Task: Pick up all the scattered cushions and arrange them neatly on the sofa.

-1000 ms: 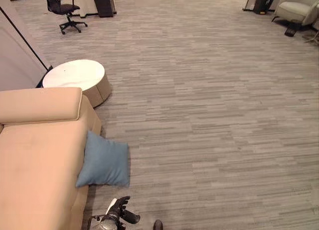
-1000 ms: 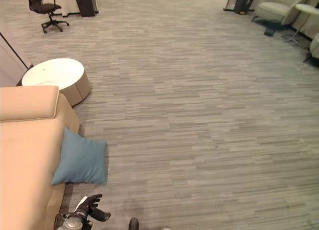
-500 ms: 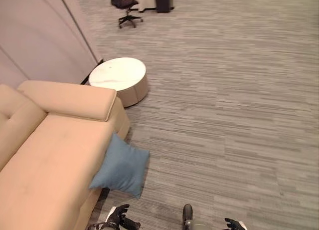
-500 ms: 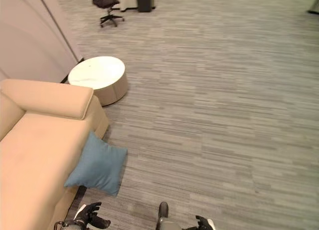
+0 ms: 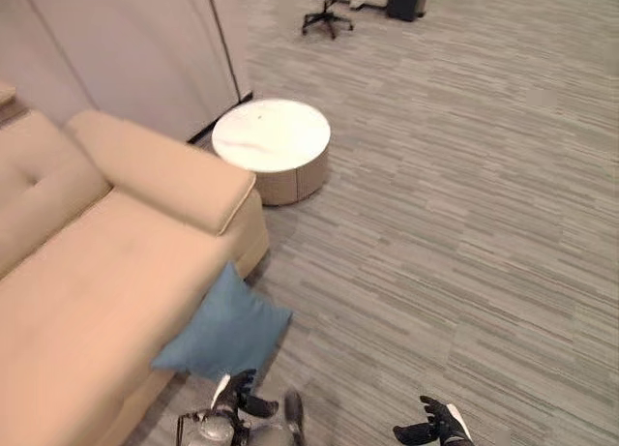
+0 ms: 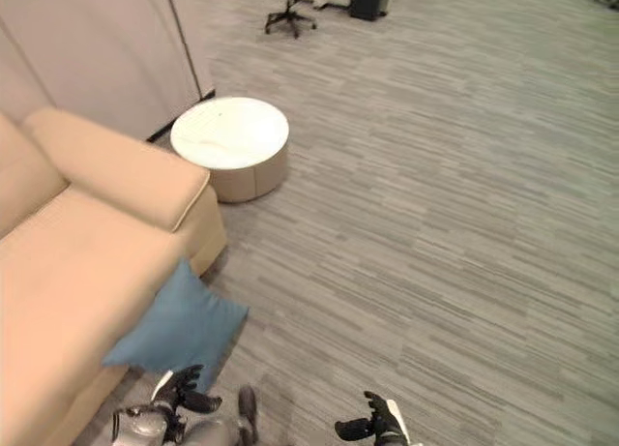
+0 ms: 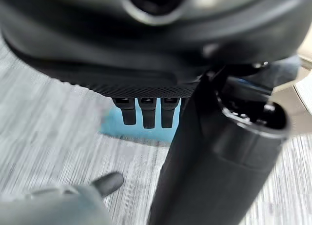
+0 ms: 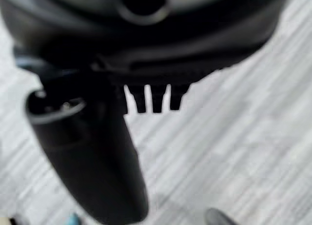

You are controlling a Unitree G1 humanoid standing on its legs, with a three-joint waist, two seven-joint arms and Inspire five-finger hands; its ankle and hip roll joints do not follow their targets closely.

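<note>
A blue cushion (image 5: 224,327) leans on the floor against the front of the beige sofa (image 5: 87,291), near its armrest end. My left hand (image 5: 239,396) hangs low just below the cushion, fingers straight and holding nothing; in its wrist view the fingers (image 7: 145,110) point toward the blue cushion (image 7: 146,131). My right hand (image 5: 437,428) is over bare carpet at the bottom right, fingers relaxed and empty. The right wrist view has straight fingers (image 8: 155,99) above carpet.
A round white coffee table (image 5: 271,146) stands beyond the sofa's armrest. Beige wall panels (image 5: 135,49) rise behind the sofa. A black office chair (image 5: 325,1) is far off at the top. Open grey carpet (image 5: 464,223) spreads to the right.
The camera has turned left, so more of the sofa and wall show. My right hand has come further into view at the bottom right. The cushion still leans on the sofa.
</note>
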